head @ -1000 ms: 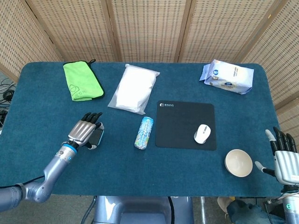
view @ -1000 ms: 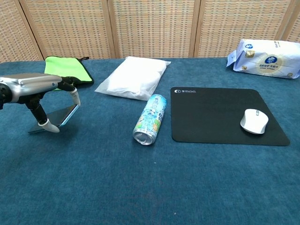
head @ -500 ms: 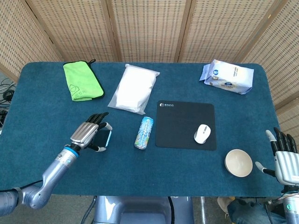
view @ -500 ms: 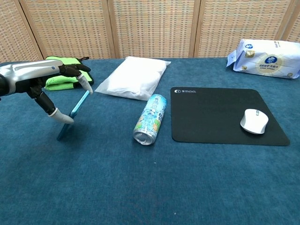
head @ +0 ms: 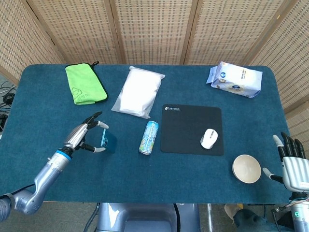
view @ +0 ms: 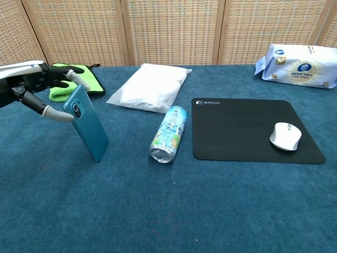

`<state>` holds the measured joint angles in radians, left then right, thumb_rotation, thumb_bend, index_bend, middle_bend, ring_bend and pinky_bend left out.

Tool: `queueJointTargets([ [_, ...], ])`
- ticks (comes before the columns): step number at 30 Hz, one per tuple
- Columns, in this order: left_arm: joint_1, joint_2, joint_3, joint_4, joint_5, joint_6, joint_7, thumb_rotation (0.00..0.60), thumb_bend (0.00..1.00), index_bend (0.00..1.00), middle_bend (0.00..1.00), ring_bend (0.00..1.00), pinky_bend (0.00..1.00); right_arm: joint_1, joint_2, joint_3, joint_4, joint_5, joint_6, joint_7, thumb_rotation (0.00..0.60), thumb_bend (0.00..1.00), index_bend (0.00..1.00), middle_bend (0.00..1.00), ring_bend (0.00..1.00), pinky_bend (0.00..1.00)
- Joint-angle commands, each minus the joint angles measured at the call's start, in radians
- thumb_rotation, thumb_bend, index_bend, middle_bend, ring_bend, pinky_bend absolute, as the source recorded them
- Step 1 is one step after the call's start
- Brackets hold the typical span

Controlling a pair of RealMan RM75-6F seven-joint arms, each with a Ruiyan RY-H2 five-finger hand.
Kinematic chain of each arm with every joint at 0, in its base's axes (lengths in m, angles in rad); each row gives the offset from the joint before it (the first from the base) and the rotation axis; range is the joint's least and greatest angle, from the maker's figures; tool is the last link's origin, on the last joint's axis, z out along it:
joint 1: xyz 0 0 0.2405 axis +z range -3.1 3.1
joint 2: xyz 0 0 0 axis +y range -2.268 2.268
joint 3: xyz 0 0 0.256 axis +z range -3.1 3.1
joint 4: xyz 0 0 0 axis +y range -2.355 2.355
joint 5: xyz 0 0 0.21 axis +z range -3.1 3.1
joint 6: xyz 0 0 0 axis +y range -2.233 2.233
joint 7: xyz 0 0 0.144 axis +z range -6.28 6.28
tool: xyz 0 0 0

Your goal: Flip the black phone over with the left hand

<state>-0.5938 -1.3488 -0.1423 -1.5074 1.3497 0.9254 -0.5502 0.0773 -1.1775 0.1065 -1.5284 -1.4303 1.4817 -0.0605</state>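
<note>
Wicker screen panels across the back, blue cloth table (head: 58,121) filling most of both views.

Phone (view: 87,123) sits left-center, standing on its lower edge and tilted; the blue back w/ camera lens faces the chest cam. In head view it's a small blue sliver (head: 107,141) just left of the can. Top edge is at the left hand (view: 37,89): thumb tip touches near the upper left corner, another fingertip just above the top edge. Fingers spread apart, so it looks like light fingertip contact, not a full wrap; can't tell if it's a real pinch. Head view has the same hand (head: 82,135) at lower left, forearm running off toward the bottom-left corner.

Right hand (head: 292,162) at the far lower-right of head view, off the table edge, fingers straight and apart, holding nothing. Not visible in chest view.

Other stuff:
- drink can (view: 169,134) on its side, center, just left of the black mouse pad (view: 247,124)
- white mouse (view: 285,135) on the pad's right part
- white plastic bag (view: 150,87) upper center
- green cloth (head: 85,83) upper left, behind the left hand in chest view
- wipes pack (head: 234,79) upper right
- beige bowl (head: 246,168) lower right, near the right hand, apart from it
</note>
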Motion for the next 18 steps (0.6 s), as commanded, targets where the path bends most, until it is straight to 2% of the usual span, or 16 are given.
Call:
queueJointTargets([
  [1,0.022,-0.012,0.022,0.089,0.076,0.013,-0.18,0.6,0.11,0.45,0.0,0.0,0.0,0.0,-0.001,0.0,0.0,-0.001,0.0,-0.002,0.6,0.0,0.0,0.0,0.0,0.0],
  [6,0.047,-0.013,0.045,0.152,0.108,0.055,-0.253,0.6,0.12,0.05,0.0,0.0,0.0,0.0,-0.002,-0.002,-0.001,-0.004,0.001,-0.006,0.6,0.0,0.0,0.0,0.0,0.0],
  [9,0.067,-0.002,0.058,0.177,0.101,0.066,-0.266,0.6,0.12,0.0,0.0,0.0,0.0,0.0,-0.003,-0.003,-0.001,-0.005,0.002,-0.005,0.6,0.0,0.0,0.0,0.0,0.0],
  [12,0.083,0.023,0.075,0.188,0.1,0.064,-0.286,0.6,0.08,0.0,0.0,0.0,0.0,0.0,-0.002,-0.003,-0.004,-0.007,0.003,-0.006,0.6,0.0,0.0,0.0,0.0,0.0],
  [15,0.107,0.05,0.087,0.191,0.116,0.101,-0.306,0.6,0.03,0.0,0.0,0.0,0.0,0.0,-0.002,-0.004,-0.007,-0.011,0.005,-0.007,0.6,0.0,0.0,0.0,0.0,0.0],
  [18,0.136,0.086,0.095,0.183,0.135,0.156,-0.311,0.6,0.03,0.0,0.0,0.0,0.0,-0.001,0.0,-0.005,-0.01,-0.014,0.008,-0.007,0.6,0.0,0.0,0.0,0.0,0.0],
])
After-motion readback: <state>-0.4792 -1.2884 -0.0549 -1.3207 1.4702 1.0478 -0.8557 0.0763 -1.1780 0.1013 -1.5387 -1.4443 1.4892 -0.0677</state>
